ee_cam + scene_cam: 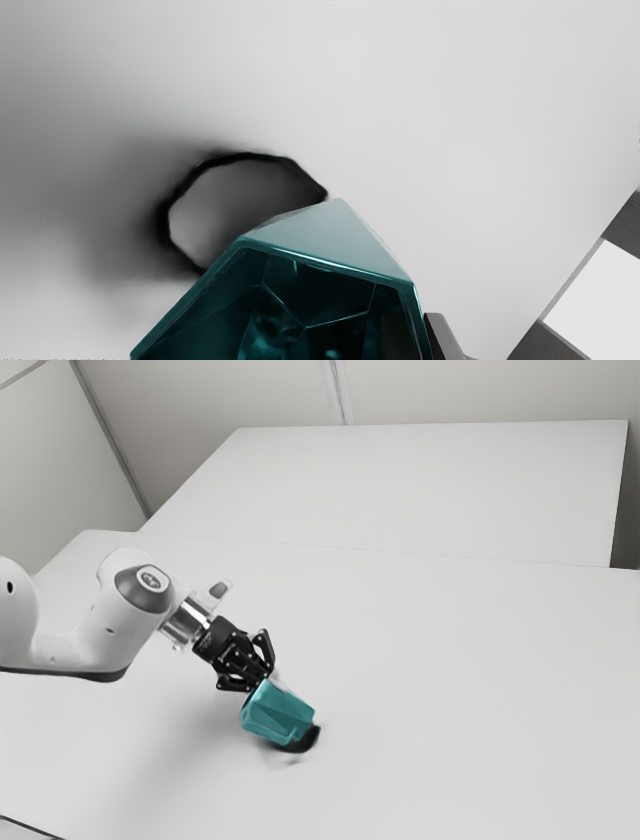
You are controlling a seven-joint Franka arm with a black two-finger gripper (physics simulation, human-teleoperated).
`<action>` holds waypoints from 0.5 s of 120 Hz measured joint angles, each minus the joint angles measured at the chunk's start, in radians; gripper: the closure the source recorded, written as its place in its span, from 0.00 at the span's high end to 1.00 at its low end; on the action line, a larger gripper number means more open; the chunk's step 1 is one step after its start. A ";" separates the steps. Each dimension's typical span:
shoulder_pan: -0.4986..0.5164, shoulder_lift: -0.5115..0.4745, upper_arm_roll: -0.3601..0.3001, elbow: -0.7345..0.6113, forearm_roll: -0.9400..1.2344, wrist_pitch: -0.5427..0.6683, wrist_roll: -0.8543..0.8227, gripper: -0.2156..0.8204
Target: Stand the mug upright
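Teal and faceted, the mug (278,714) tilts over the white bench (460,670), the pincer (262,677) nearly closed on its wall, one finger inside, one outside.

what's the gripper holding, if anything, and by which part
The gripper pinches the teal mug by its wall at the rim, one finger inside, one outside.

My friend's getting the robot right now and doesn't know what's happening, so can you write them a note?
Hand: shut on the mug's wall, one finger inside, one outside.
Mug: tilted, open end toward the hand. Can't tell if it touches the table.
Done: mug gripped.
Left: turn it upright, rest it on its bottom, then probably let go.
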 joint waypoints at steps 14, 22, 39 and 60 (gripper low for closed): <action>-0.005 -0.021 0.000 0.011 0.027 -0.001 -0.015 0.05; -0.008 -0.029 0.000 0.025 0.059 -0.002 -0.023 0.04; 0.003 0.000 0.003 0.125 0.204 -0.037 -0.040 0.04; 0.007 0.094 0.008 0.238 0.395 -0.066 -0.062 0.04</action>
